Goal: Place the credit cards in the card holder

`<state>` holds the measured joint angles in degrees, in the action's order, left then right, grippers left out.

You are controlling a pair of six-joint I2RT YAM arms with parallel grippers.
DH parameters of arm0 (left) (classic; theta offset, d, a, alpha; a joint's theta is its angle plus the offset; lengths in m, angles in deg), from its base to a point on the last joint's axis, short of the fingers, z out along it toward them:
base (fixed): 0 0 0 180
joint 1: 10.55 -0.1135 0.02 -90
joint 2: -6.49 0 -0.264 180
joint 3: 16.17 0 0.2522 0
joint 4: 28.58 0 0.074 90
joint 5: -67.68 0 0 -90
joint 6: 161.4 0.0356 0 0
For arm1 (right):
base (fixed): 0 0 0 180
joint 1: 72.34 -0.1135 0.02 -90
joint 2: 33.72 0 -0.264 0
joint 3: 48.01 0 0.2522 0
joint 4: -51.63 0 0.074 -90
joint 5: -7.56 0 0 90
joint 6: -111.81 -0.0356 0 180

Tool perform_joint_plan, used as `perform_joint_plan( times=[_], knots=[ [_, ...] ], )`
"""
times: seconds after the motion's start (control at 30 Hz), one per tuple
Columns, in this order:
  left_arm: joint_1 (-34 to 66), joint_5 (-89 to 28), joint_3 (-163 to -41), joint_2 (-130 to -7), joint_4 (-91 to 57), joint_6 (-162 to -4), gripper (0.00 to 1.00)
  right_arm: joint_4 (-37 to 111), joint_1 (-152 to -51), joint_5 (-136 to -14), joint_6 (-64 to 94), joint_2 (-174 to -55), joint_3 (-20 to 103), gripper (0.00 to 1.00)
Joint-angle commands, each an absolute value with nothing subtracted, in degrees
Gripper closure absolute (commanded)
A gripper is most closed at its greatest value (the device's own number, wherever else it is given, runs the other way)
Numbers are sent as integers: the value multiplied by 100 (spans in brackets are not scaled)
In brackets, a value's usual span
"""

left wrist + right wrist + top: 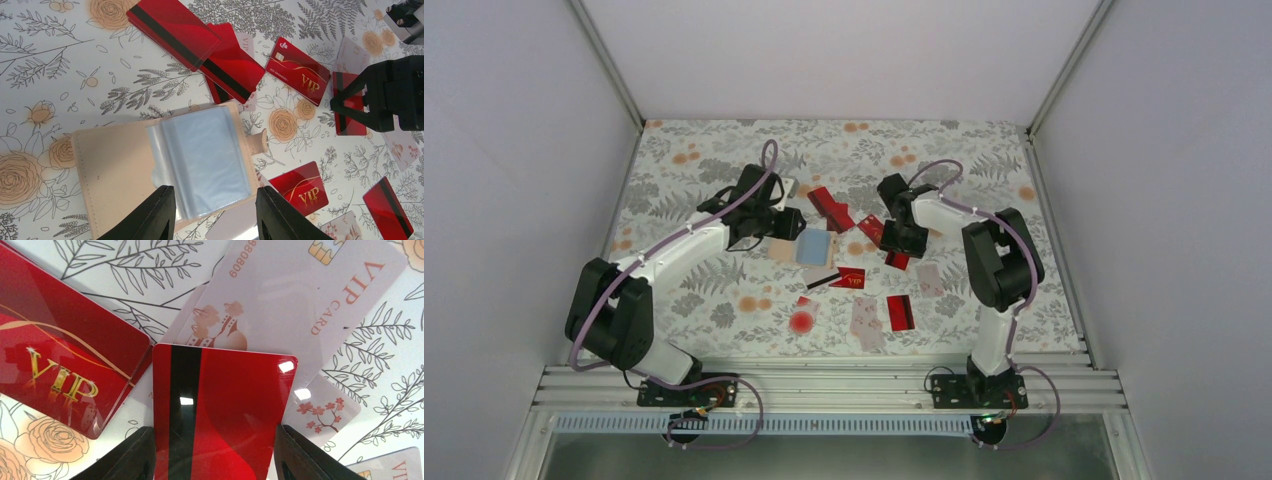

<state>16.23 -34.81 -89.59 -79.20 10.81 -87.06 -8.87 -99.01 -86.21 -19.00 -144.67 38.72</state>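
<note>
Credit cards are gleaming red or pinkish-white; the tan card holder is showing pale-blue lining over the grey-and-orange floral bench.

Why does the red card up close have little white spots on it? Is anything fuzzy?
Right wrist view: the white spots on the striped red card are light glaring off its glossy face, and its edges look sharp. Left wrist view: the clear sleeve of the card holder looks milky with soft reflection. Top view: things look small, and a round red blot has fuzzy edges.
</note>
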Motion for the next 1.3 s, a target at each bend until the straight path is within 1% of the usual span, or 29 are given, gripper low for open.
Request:
perform_joint_plan(
  times=[0.0, 0.63, 0.7, 0.73, 0.83, 0.9, 0.93, 1.0, 1.03, 1.27],
  knots=[
    [1597, -3513, -8985, -7806, 1108, -8705, 58, -973, -10156, -8241, -1617, -14615, 3522, 43],
    [1603, -3658, -9469, -7892, 1317, -8883, 58, -1083, -10160, -8269, -1260, -13737, 3624, 42],
    [1608, -3708, -9530, -7925, 1314, -8912, 58, -1181, -10157, -8412, -1262, -13711, 3643, 37],
    [1608, -3721, -9560, -7943, 1310, -8923, 58, -1261, -10154, -8536, -1321, -13705, 3662, 29],
    [1608, -3780, -9580, -7982, 1251, -8957, 58, -1443, -10134, -8754, -1501, -13718, 3768, 17],
    [1608, -3816, -9592, -8015, 1218, -8967, 57, -1533, -10131, -8679, -1670, -13788, 3883, 11],
    [1608, -3822, -9597, -8032, 1210, -8961, 58, -1551, -10138, -8554, -1754, -13820, 3904, 10],
    [1612, -3831, -9611, -8062, 1189, -8951, 57, -1501, -10189, -8211, -1921, -13853, 3864, 3],
    [1608, -3836, -9604, -8072, 1184, -8938, 58, -1484, -10219, -8132, -2018, -13866, 3831, 1],
    [1609, -3858, -9451, -8060, 1140, -8863, 58, -1479, -10251, -8176, -2353, -14267, 3864, 1]
  ],
)
